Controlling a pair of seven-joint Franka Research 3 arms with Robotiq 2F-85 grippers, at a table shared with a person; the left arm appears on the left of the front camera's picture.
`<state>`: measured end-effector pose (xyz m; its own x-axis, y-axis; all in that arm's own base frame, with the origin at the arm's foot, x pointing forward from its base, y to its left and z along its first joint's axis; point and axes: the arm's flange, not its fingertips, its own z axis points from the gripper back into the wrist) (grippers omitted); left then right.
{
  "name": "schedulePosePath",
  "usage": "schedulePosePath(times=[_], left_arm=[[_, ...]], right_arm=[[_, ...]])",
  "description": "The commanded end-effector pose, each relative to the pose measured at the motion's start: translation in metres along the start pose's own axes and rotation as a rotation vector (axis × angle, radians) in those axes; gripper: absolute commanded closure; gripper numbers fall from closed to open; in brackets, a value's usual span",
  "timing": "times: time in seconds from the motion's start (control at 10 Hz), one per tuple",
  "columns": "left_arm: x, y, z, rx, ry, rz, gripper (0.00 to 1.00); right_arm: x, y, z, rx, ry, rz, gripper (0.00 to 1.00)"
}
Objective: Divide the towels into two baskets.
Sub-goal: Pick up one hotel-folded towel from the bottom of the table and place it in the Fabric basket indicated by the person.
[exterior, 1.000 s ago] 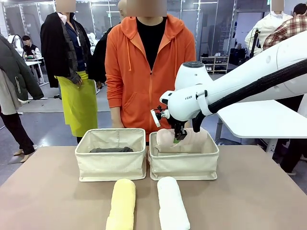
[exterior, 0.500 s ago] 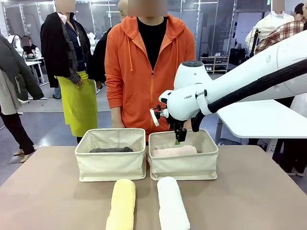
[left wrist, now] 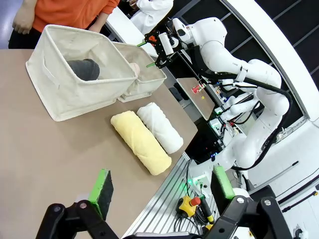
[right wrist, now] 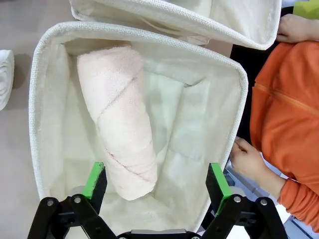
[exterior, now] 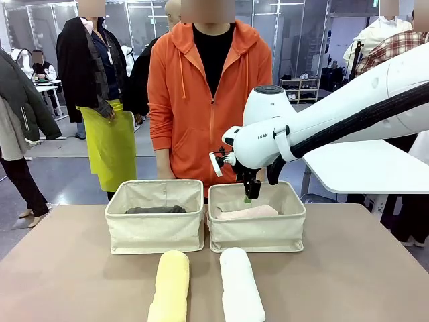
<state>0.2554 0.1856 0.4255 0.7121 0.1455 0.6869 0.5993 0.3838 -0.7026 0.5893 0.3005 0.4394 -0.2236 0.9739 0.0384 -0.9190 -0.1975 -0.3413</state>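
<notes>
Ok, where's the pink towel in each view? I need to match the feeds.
Front view: pink towel lies in the right-hand basket, centre picture.
Left wrist view: its end peeks from the farther basket, upper middle.
Right wrist view: lies lengthwise, left of centre.
Shared landmark: the person's orange hoodie.

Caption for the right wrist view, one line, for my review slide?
Open right gripper above the pale pink towel lying in a cream basket.

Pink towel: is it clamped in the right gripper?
No, the pink towel lies loose on the floor of its basket, while the right gripper hangs open above it, fingers clear of it.
</notes>
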Motion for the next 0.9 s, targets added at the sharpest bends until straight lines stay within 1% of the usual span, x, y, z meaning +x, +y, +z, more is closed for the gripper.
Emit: schedulePosePath(times=[0.0, 0.7, 0.8], left_arm=[[0.002, -0.002, 0.003, -0.015, -0.023, -0.012, 0.0], [0.002, -0.002, 0.003, -0.015, -0.023, -0.012, 0.0], [0.002, -0.002, 0.003, -0.015, -0.023, -0.012, 0.0]], right_arm=[[0.0, 0.0, 0.001, -0.001, 0.003, 0.007, 0.0], [0.0, 0.0, 0.0, 0.0, -0.001, 0.0, 0.0], [-0.006, 0.005, 0.024, 0.007, 0.04, 0.012, 0.0]])
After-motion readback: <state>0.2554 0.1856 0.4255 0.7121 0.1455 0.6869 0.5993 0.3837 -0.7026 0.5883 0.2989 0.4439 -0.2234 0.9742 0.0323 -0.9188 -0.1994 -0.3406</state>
